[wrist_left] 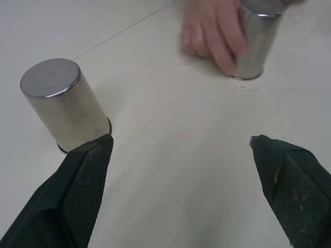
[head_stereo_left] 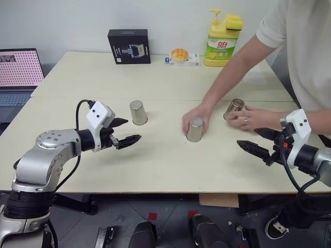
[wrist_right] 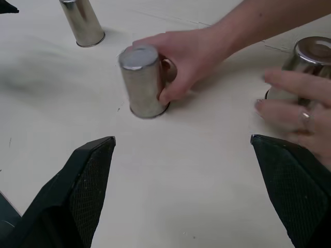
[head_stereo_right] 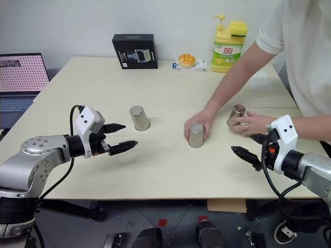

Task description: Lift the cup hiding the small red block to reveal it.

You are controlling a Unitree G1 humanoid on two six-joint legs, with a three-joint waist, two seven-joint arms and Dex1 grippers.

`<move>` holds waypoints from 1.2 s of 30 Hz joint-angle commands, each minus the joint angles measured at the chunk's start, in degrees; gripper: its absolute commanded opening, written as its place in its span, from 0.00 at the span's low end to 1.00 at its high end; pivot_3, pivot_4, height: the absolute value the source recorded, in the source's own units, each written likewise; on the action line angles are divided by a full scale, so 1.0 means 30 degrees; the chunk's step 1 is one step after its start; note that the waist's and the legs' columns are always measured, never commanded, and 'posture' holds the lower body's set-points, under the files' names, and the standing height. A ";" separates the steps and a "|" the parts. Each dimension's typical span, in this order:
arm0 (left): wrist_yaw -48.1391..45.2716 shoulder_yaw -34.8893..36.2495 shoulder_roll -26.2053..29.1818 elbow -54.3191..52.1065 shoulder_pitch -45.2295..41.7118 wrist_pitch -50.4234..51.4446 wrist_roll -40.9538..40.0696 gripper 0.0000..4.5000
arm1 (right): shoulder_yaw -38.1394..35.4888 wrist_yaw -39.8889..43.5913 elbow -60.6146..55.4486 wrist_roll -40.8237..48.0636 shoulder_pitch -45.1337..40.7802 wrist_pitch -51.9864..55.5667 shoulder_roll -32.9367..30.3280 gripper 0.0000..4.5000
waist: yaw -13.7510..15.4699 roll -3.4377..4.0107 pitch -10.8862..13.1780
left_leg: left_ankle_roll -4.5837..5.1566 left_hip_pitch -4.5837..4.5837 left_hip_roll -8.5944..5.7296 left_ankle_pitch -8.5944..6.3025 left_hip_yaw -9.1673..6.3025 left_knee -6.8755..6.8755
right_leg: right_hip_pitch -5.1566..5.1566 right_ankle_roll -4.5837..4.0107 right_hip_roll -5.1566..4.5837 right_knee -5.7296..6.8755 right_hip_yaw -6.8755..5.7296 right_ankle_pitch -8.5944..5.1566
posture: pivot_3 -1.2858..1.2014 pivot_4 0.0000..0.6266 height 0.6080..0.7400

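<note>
Left eye view looks down on a pale cream table [head_stereo_left: 155,165] that fills most of the frame, backed by a plain light wall; a thin seam runs across the tabletop. At the right edge a person in a light short-sleeved shirt [head_stereo_left: 305,46] leans in, one hand [head_stereo_left: 194,118] on the middle cup [head_stereo_left: 195,129] and the other hand [head_stereo_left: 253,118] on the tilted right cup [head_stereo_left: 234,109]. A third cup [head_stereo_left: 138,112] stands alone, upside down, left of centre. Which one hides the small red block cannot be told. A laptop [head_stereo_left: 18,70] sits at the upper left, a black box [head_stereo_left: 129,46], a yellow soap bottle [head_stereo_left: 222,41] and a small round yellow thing [head_stereo_left: 179,55] along the far edge. The left gripper [head_stereo_left: 124,132] hovers released at lower left, fingers spread, empty; the right gripper [head_stereo_left: 258,142] at lower right is likewise parted and holds nothing.
</note>
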 commanded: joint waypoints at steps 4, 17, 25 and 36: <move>-0.0266 0.0014 0.0182 0.0000 -0.0640 -0.0565 0.0280 1.00 | -0.0240 -0.0182 -0.0412 0.0217 -0.0278 -0.0385 -0.0006 0.99 | 0.0002 0.0000 0.0000 | 0.0000 -0.0001 0.0000 0.0000 0.0000 0.0002 | 0.0001 0.0001 0.0000 0.0001 0.0000 0.0001 | 0.52 0.24 1.00; -0.0338 0.0063 0.0199 -0.0099 -0.0604 -0.0451 0.0200 1.00 | -0.0202 -0.0362 -0.0436 0.0319 -0.0256 -0.0393 0.0237 0.99 | 0.0000 0.0000 0.0000 | 0.0000 0.0002 0.0000 0.0000 0.0000 0.0003 | 0.0001 0.0003 0.0000 0.0012 0.0000 0.0002 | 0.52 0.24 1.00; -0.0433 0.0162 0.0331 -0.0256 -0.0501 -0.0248 0.0048 1.00 | -0.0205 -0.0437 -0.0607 0.0380 0.0298 -0.0396 0.0483 0.99 | 0.0003 0.0000 0.0000 | 0.0000 0.0003 0.0000 0.0000 0.0000 0.0005 | 0.0001 0.0003 0.0001 0.0020 0.0001 0.0002 | 0.52 0.24 1.00; 0.0104 -0.1065 -0.1578 -0.2464 -0.0089 0.0571 -0.1036 1.00 | 0.1180 -0.1128 -0.0670 -0.1214 0.1811 -0.1435 0.1726 0.99 | 0.0004 -0.0004 -0.0005 | 0.0000 0.0005 -0.0001 0.0000 -0.0002 0.0009 | 0.0007 0.0004 0.0001 0.0023 -0.0001 0.0003 | 0.52 0.24 1.00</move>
